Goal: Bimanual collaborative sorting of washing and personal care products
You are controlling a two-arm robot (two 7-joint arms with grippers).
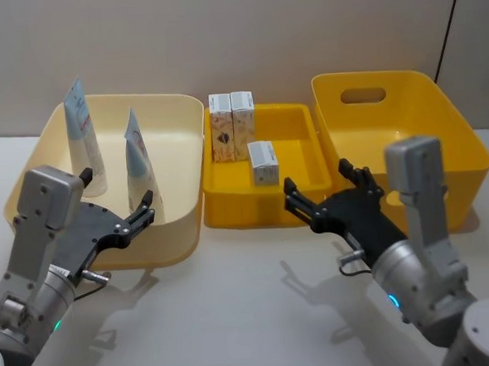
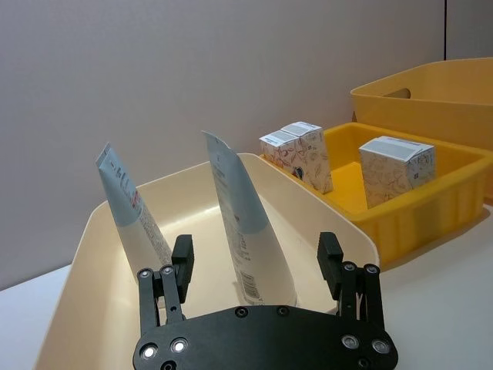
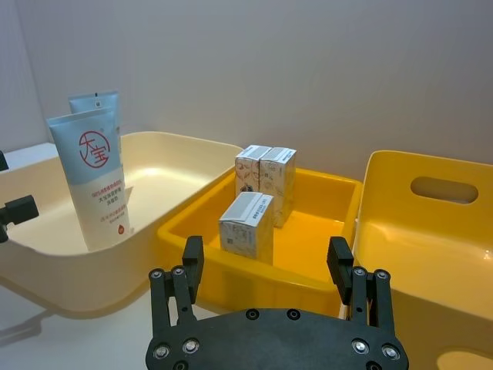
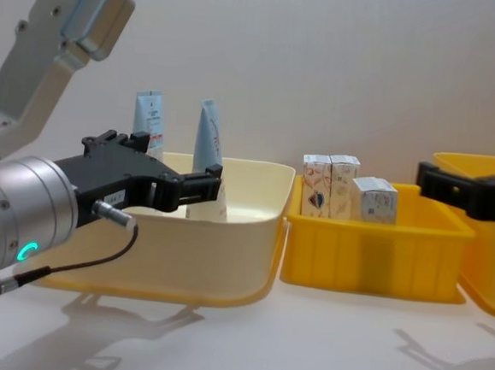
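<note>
A: The left gripper (image 1: 117,189) hung at the near wall of the cream bin (image 1: 173,100), fingers spread wide and nothing between them.

B: And the tubes?

A: Both pale-blue tubes stood upright inside that bin, dead ahead of it. The nearer tube (image 1: 137,156) was just past its fingertips, in line with the gap. The farther tube (image 1: 84,135) stood beyond the left finger, apart from the first.

B: Any markings?

A: A red round logo (image 3: 94,150) showed on the tube face turned toward the right gripper (image 1: 317,177).

B: What was that one doing?

A: It was released too, fingers parted and empty, over the white table (image 1: 236,316) just short of the shallow yellow tray (image 1: 294,109).

B: And the cartons?

A: There were three small white ones in the tray. A single carton (image 1: 263,163) was closest, just ahead of the fingertips. The pair of cartons (image 1: 232,124) stood farther ahead and a little left, side by side and touching, at the tray's far wall.

B: What was to its right?

A: The deep yellow bin (image 1: 439,113) sat alongside the gripper.
</note>
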